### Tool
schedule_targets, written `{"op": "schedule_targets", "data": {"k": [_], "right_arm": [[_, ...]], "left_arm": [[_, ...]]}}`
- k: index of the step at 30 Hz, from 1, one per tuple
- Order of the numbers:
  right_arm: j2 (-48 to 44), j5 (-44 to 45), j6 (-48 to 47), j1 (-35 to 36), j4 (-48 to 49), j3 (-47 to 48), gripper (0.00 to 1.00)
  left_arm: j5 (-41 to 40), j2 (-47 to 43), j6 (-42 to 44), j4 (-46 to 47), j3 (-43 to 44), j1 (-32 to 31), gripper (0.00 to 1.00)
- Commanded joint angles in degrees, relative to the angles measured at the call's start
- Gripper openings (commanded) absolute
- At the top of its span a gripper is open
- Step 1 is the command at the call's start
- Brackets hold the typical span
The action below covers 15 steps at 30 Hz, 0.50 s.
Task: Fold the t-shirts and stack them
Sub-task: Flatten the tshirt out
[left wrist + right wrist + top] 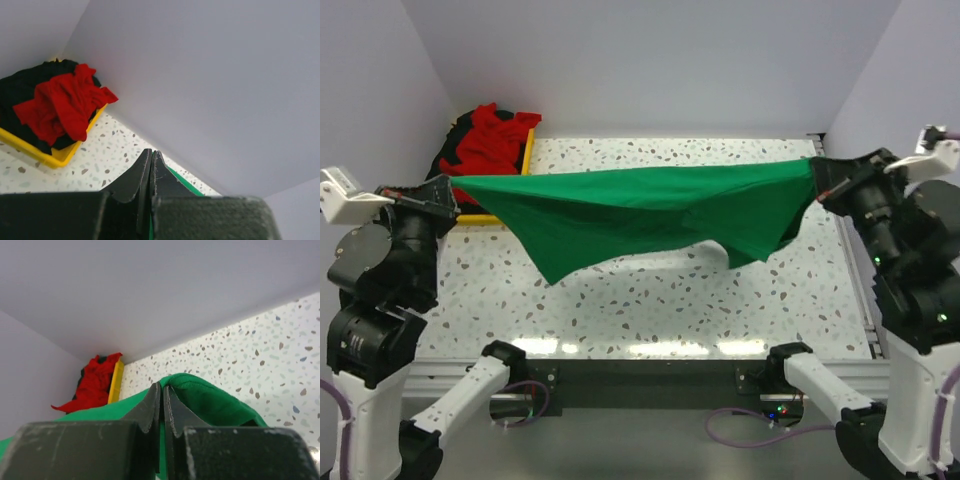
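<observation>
My left gripper (448,190) is pinched tight on the left corner of the green t-shirt (640,210). In the left wrist view my two fingers press flat together, with only a thin strip of green showing between and beside them. That arm is raised at the table's left side, its forearm angled up and its wrist pointing inward towards the middle.

My right gripper (817,180) is clamped on the opposite corner in the same way. In the right wrist view the cloth bunches over my fingertips in a soft fold. This arm mirrors the other, lifted at the right edge with the wrist turned inward.

Between my two hands the green shirt hangs in the air above the speckled table (650,300). Its top edge is pulled nearly straight, and its lower edge sags into two uneven points, casting a shadow on the surface below.

Beyond my left hand, in the far left corner, a yellow tray (528,150) holds a crumpled red t-shirt (495,140) heaped on a dark t-shirt (20,87).
</observation>
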Motion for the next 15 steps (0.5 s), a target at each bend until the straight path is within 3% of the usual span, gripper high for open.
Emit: {"op": "schedule_targets", "data": {"k": [1,6,15], "right_arm": [[-0.2,3.4,-2.7,-0.2,-7.5,8.5,0.00],[3.1,3.5,-3.4,-0.3,-5.3,12.1,0.00],[16.0,-0.5,-1.0,-0.2,13.6,4.9,0.00]], "left_arm": [[1.3,1.1,2.9,2.0,4.4,0.5,0.00],[0.2,4.5,5.2,6.2,4.3,0.5,0.00],[0.1,18.6,9.3,24.2,2.4,0.8,0.00]]}}
